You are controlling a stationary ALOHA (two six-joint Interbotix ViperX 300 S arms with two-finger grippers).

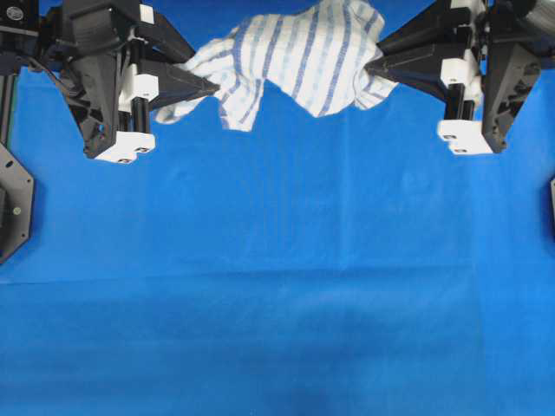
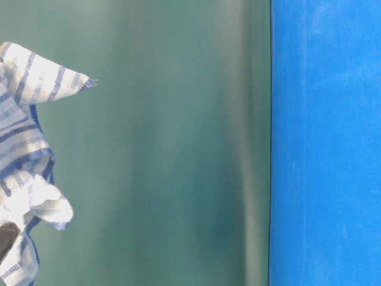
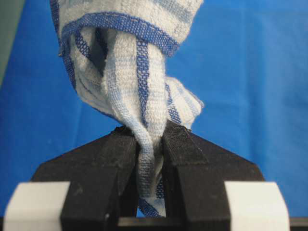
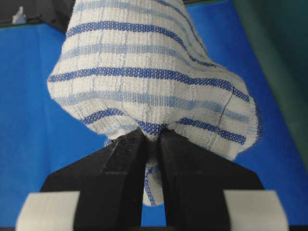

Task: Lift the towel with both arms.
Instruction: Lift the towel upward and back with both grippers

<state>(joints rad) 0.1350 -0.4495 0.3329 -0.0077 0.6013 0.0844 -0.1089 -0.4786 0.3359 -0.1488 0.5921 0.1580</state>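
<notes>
The towel point(image 1: 295, 61), white with thin blue stripes, hangs bunched between my two grippers at the top of the overhead view, off the blue sheet. My left gripper point(image 1: 211, 86) is shut on its left end; in the left wrist view a twisted fold of the towel point(image 3: 144, 96) runs down between the black fingers point(image 3: 192, 163) of that gripper point(image 3: 150, 137). My right gripper point(image 1: 371, 65) is shut on the right end, and in its wrist view the towel point(image 4: 149, 72) bulges over the gripper point(image 4: 153, 137). At table level the towel point(image 2: 27, 149) shows at the left edge.
The plain blue sheet point(image 1: 277, 286) covers the table below the arms. A black fixture point(image 1: 13, 204) sits at the left edge and another point(image 1: 551, 204) at the right edge. A green backdrop point(image 2: 166, 143) fills most of the table-level view.
</notes>
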